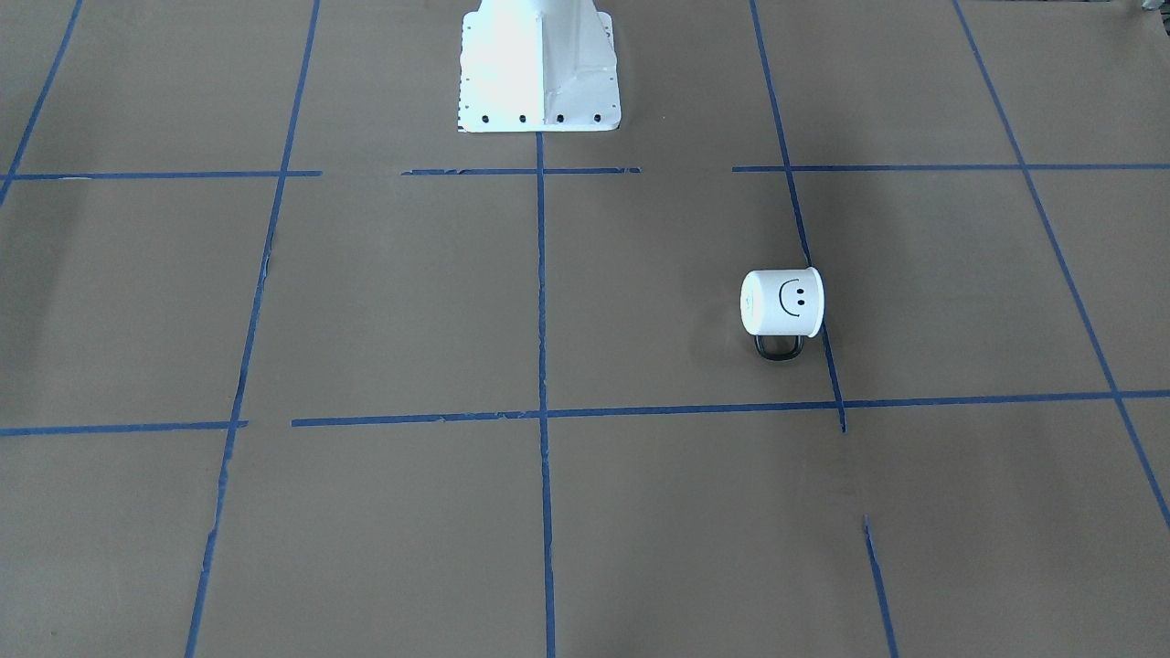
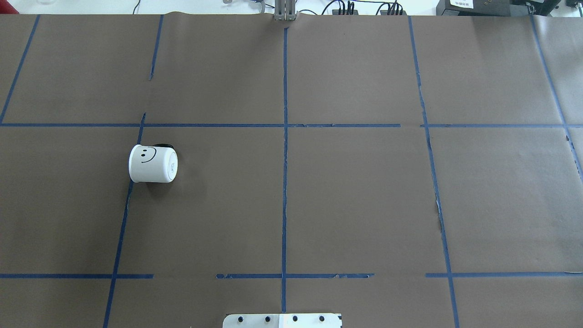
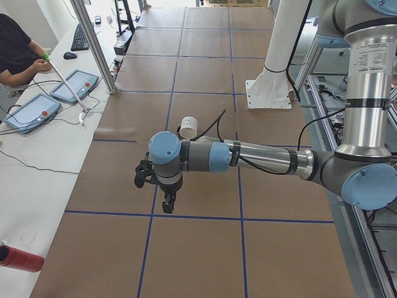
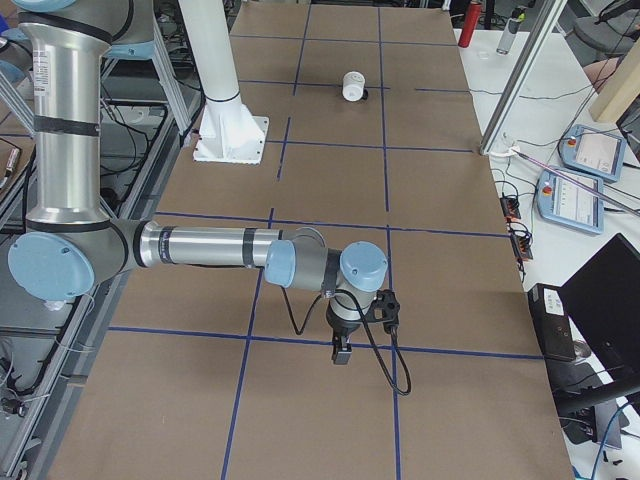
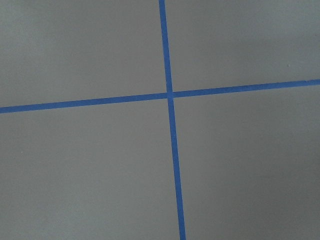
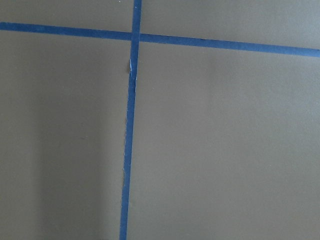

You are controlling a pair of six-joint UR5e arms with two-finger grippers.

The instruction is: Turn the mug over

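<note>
Covering the table [image 2: 364,205], brown paper carries a blue tape grid [image 2: 285,182]. Well off to either side of the white base [image 1: 539,68], the left claw [image 3: 167,203] and right claw [image 4: 341,350] hang over the paper; whether either is released or clenched cannot be told. The mug [image 1: 781,303] lies on its side, forward-left of the base, with its handle [image 1: 780,349] pointing away from the base.

table [image 2: 364,205]: brown paper | blue tape grid [image 2: 285,182] | white side bench [image 3: 56,152]
</note>
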